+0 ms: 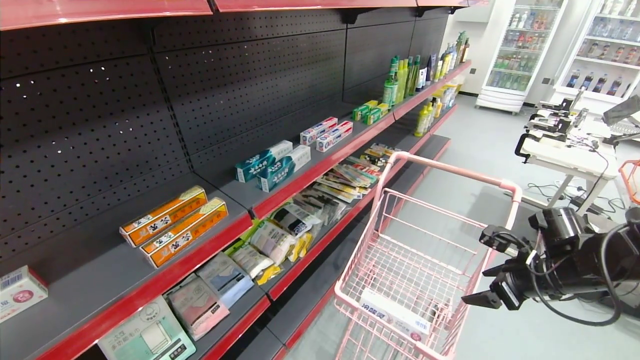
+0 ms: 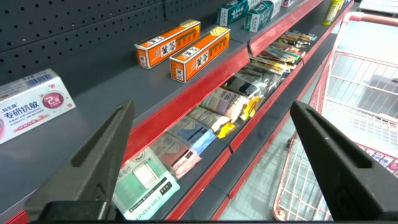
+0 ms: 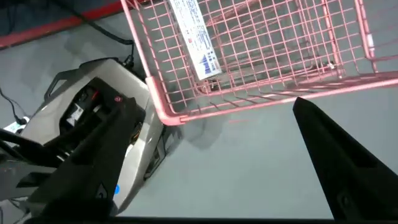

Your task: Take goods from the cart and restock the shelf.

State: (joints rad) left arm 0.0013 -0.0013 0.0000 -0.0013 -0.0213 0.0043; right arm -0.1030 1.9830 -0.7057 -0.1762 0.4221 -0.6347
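Down and left of the open right hand (image 1: 474,288): a white box (image 1: 395,312), flat on the pink cart (image 1: 450,171) floor at the near end, long axis along the near wall. Nearer than the left hand (image 2: 211,106), also open, over by the shelf (image 1: 100,280).

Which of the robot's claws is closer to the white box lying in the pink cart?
Right. The right gripper hangs open just outside the pink cart, near the white box; the left gripper is open by the shelf, farther from it.
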